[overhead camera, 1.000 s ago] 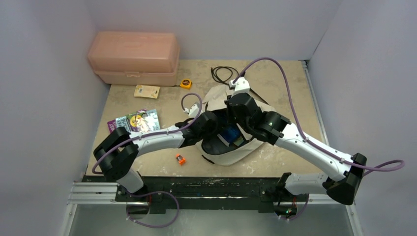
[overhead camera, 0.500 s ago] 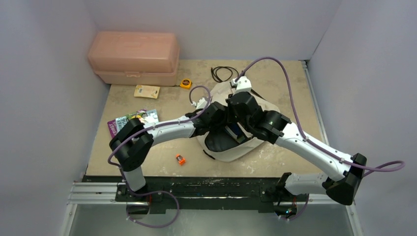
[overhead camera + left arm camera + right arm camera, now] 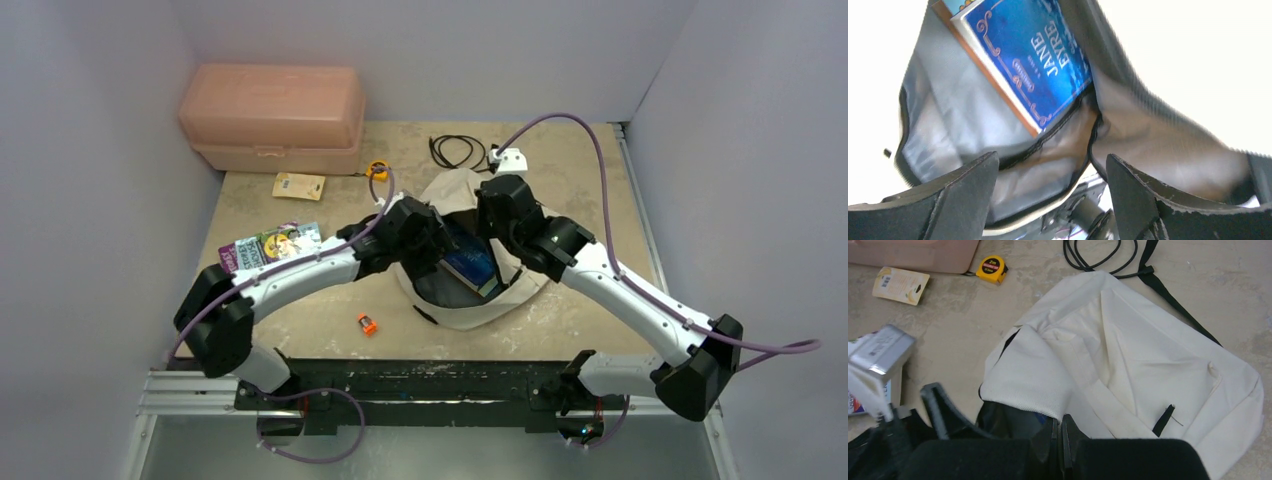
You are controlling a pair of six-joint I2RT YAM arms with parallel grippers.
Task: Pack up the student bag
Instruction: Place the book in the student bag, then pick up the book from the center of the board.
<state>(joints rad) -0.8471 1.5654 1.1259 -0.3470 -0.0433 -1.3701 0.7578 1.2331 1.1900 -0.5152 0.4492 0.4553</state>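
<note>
Looking down from above, the student bag [image 3: 462,192] lies on the tabletop [image 3: 580,170] just ahead of both arms, its mouth gaping towards them. A blue book [image 3: 471,264] rests inside the opening. The left tool [image 3: 424,248] sits at the bag's left rim and the right tool [image 3: 498,226] at its right rim. A pink plastic box [image 3: 272,118] stands well to the bag's far left, a yellow tape measure [image 3: 377,170] and a yellow card [image 3: 299,186] lie between box and bag, and a coiled black cable [image 3: 455,152] lies just behind the bag. A colourful magazine [image 3: 272,245] lies left of the bag, and a small orange object [image 3: 367,323] sits near its front left corner.

From the left wrist, the left tool [image 3: 1050,162] is spread wide with nothing between its fingers [image 3: 965,197]. Beyond it are the bag's grey lining [image 3: 943,120] and the book [image 3: 1033,60], titled "JANE EYRE".

From the right wrist, the right tool [image 3: 1058,432] is pressed together at the rim of the bag [image 3: 1148,365]; whether it pinches fabric cannot be told. A black strap [image 3: 1173,295] trails behind the bag beside the cable [image 3: 1098,255], with the tape measure [image 3: 991,267] and card [image 3: 900,285] to the bag's far left.
</note>
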